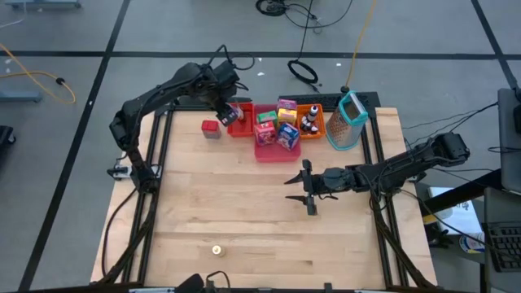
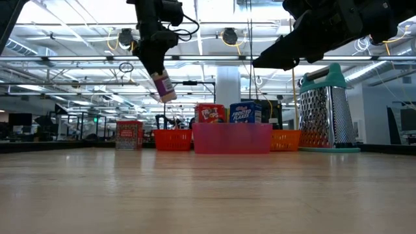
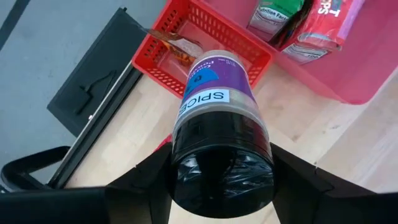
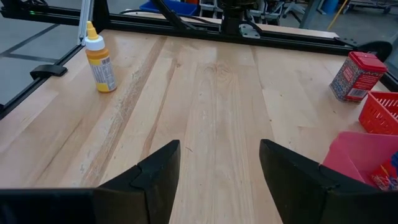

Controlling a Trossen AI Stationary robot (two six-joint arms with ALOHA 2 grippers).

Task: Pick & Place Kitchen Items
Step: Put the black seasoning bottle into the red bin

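One spice shaker (image 3: 217, 93), a small round jar with a purple label reading "SPICE" and a dark cap, hangs in the left gripper (image 3: 222, 171), whose fingers clamp the cap end from both sides. In the high view it sits at the upper centre-left of the frame, over the red tray (image 1: 241, 122); in the low view it dangles tilted, well above the table (image 1: 244, 212), at the upper left. It looks like light, rigid plastic, and the smooth round wall could slip or swivel between flat fingers, so the grip across the wider cap seems the safer place to hold. The red tray below already holds a small amber piece. Beside it stand a pink tray (image 1: 273, 150) with yellow, green and blue boxes (image 1: 287, 137) and an orange tray (image 1: 313, 124) with little bottles; a red tin (image 1: 211, 128) stands on the bare wood left of the red tray, and a metal grater (image 1: 348, 120) stands at the upper right. The right gripper (image 1: 308, 189) waits at mid-frame low over the table, fingers half open and empty. A yellow squeeze bottle (image 4: 100, 59) stands alone near the table's bottom edge in the high view
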